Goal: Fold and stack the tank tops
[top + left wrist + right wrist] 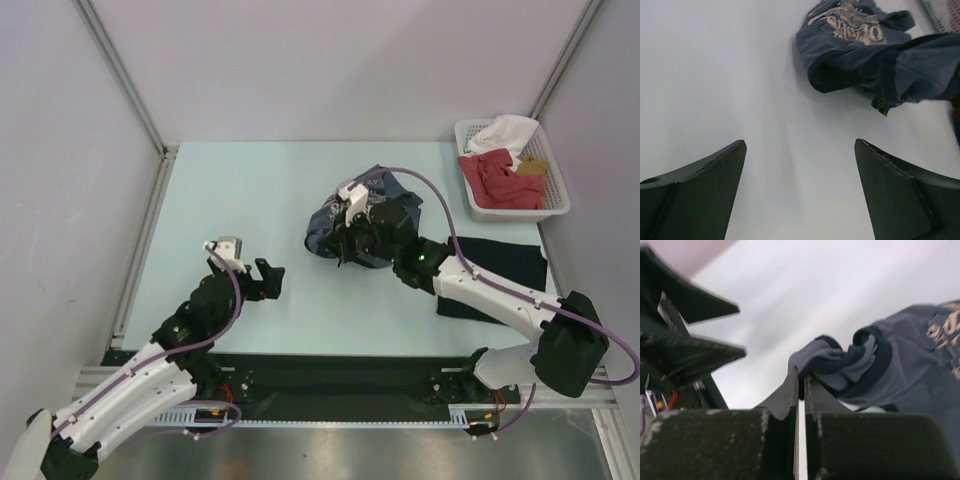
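My right gripper (801, 377) is closed tight, jaws almost touching. From its wrist camera it seems to have nipped only a thin bunched edge of the slate-blue tank top (850, 45). That top sits crumpled a little past the middle of the table (250, 190), toward 1 o'clock, with the printed lettering folded in on itself. My left gripper (800, 145) is spread wide and holds nothing. It hovers over bare table at about 8 o'clock from the heap, well apart from the cloth.

My first worry is the bite. It looks shallow, so a quick lift or sideways pull could let the hem slide out of the jaws. I also cannot tell how many layers I have caught. If it is a single layer, the rest will trail in a twist instead of opening flat.

The second worry is pulling from one corner only. With the left side not yet on the cloth, the whole bundle may drag across the table instead of spreading out.

Third, the dark navy tank top (505, 260) lies flat at 4 o'clock, right under my right forearm. A low sweep back could catch it and rumple it.

The basket (515, 212) at 2 o'clock, with the red garment (500, 180) and the white garment (505, 130), is clear of all this.
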Action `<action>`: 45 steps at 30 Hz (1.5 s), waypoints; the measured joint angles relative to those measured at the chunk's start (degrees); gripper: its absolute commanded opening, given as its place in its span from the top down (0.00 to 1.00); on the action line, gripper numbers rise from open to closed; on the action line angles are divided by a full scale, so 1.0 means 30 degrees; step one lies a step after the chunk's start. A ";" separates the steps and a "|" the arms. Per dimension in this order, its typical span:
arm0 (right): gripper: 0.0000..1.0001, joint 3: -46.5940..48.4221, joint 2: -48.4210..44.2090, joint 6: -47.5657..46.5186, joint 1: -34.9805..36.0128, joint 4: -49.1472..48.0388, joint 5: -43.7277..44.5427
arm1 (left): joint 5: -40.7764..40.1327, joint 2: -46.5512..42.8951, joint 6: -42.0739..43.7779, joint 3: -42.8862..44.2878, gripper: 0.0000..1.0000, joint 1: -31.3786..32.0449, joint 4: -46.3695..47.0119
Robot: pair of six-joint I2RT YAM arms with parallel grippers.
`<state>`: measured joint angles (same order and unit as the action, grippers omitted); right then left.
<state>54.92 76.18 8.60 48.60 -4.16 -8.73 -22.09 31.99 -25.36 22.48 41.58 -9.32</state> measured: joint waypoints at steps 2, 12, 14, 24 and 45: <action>1.00 0.1195 0.0219 0.0357 -0.0634 0.0889 -0.0525 | 0.0386 -0.1188 0.0000 -0.0189 0.02 0.0000 0.0051; 0.98 1.0826 0.6215 0.1209 0.0444 0.4379 -0.2455 | 0.0954 -0.2776 -0.0095 -0.0321 0.05 0.0000 0.0087; 0.84 1.3624 0.7941 0.1428 0.0925 0.5056 -0.2499 | 0.0940 -0.3126 -0.0415 -0.0554 0.05 0.0000 0.0044; 0.33 2.2658 1.3704 0.2659 -0.0896 0.9260 -0.2922 | -0.0080 -0.4065 -0.2943 -0.1093 0.04 0.0000 -0.1982; 0.57 -0.2958 0.1457 0.5238 -0.8058 0.1486 0.0444 | 0.3767 1.3238 -0.3840 0.4809 0.04 0.0896 0.0007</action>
<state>46.04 80.55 24.32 24.43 0.30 -7.40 -10.79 71.70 -36.88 36.91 44.27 -9.30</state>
